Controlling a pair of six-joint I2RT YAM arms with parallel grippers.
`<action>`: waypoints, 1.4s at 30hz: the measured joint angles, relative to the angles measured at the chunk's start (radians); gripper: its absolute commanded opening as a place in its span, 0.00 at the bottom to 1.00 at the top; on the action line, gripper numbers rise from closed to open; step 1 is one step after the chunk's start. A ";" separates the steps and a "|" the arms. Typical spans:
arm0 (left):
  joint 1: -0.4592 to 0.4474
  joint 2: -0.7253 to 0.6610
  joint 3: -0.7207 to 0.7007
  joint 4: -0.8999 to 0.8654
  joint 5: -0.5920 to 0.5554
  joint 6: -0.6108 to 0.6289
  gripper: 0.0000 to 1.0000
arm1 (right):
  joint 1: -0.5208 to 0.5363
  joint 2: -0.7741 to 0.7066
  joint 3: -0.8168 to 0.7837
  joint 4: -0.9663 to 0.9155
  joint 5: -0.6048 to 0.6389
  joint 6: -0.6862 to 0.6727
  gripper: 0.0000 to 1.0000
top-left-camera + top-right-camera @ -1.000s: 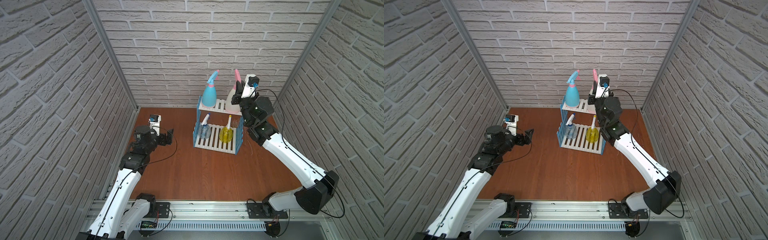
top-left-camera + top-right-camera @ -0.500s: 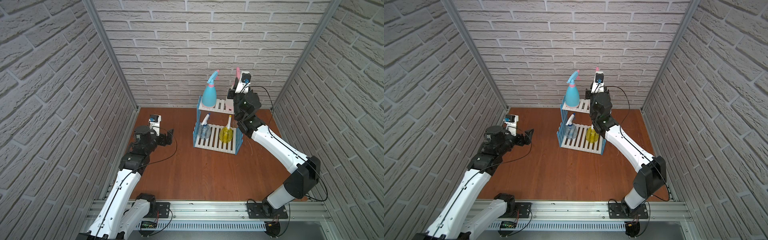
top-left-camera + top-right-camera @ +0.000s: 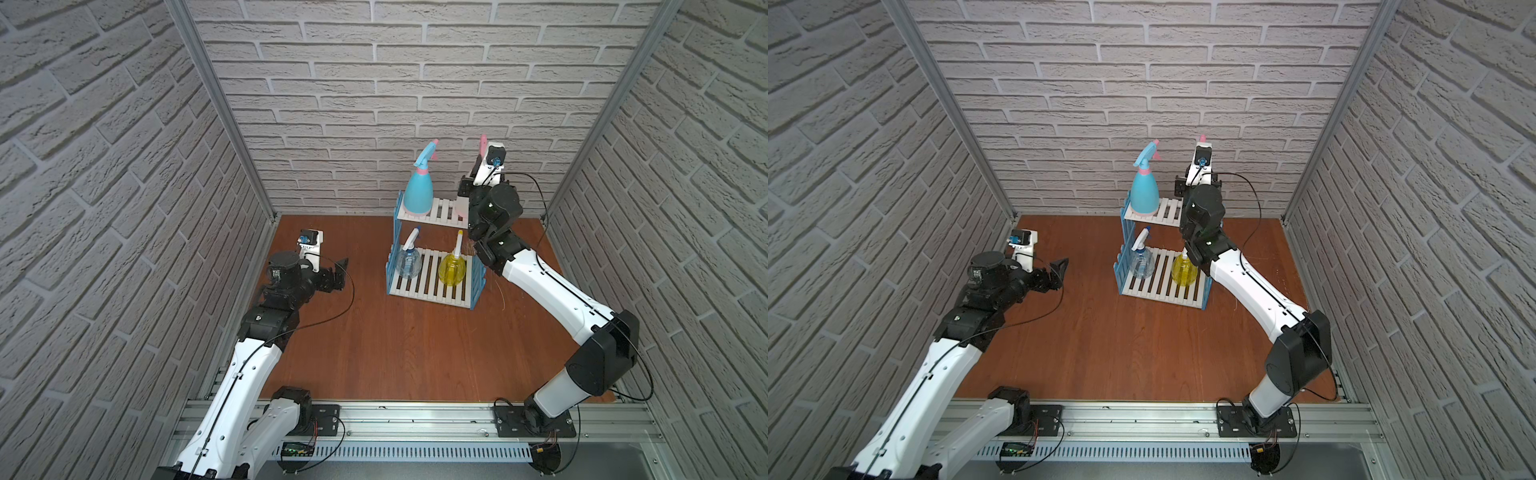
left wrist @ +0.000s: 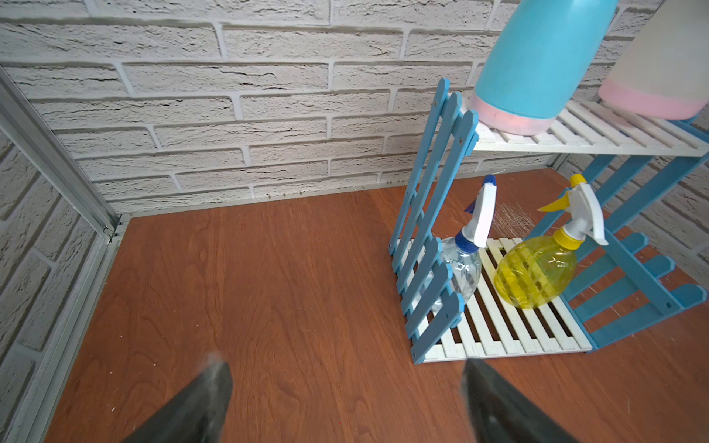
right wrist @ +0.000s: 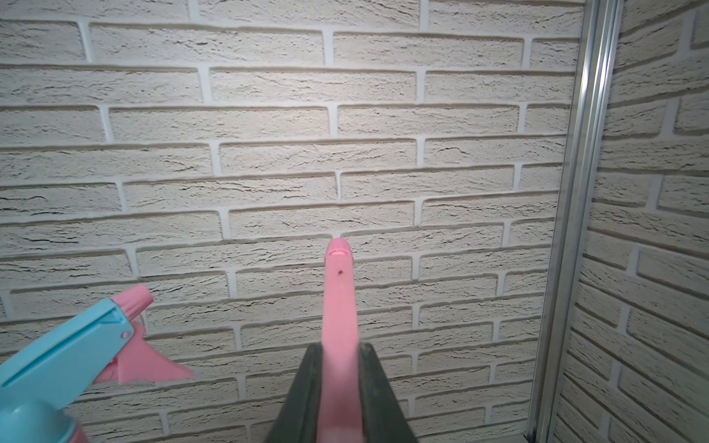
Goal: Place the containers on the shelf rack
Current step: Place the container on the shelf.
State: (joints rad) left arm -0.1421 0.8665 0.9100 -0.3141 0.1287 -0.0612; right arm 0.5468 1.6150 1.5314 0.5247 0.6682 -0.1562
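Seemingly the last placement: the right hand clamps the cream-pink spray bottle by its pink trigger head at the shelf rack top tier, beside the light-blue bottle; next, seat it flat and release.

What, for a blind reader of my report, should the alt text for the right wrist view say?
The right gripper is shut on a pink spray head that points at a white brick wall. Beside it shows the blue-and-pink trigger of a light-blue bottle, and a metal post runs up the wall corner.
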 measured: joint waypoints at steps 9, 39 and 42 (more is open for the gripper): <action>0.000 0.000 0.000 0.000 0.005 0.000 0.98 | -0.004 0.000 -0.016 -0.001 0.007 0.023 0.03; 0.000 0.000 0.000 -0.003 0.014 0.000 0.98 | -0.008 0.034 -0.031 -0.060 0.040 0.072 0.57; 0.000 0.000 0.000 -0.004 0.016 0.000 0.98 | -0.009 0.043 -0.022 -0.081 0.045 0.073 0.72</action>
State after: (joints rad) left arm -0.1421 0.8665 0.9100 -0.3180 0.1444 -0.0612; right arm 0.5377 1.6577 1.5097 0.4438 0.7136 -0.0830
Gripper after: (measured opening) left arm 0.983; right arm 0.641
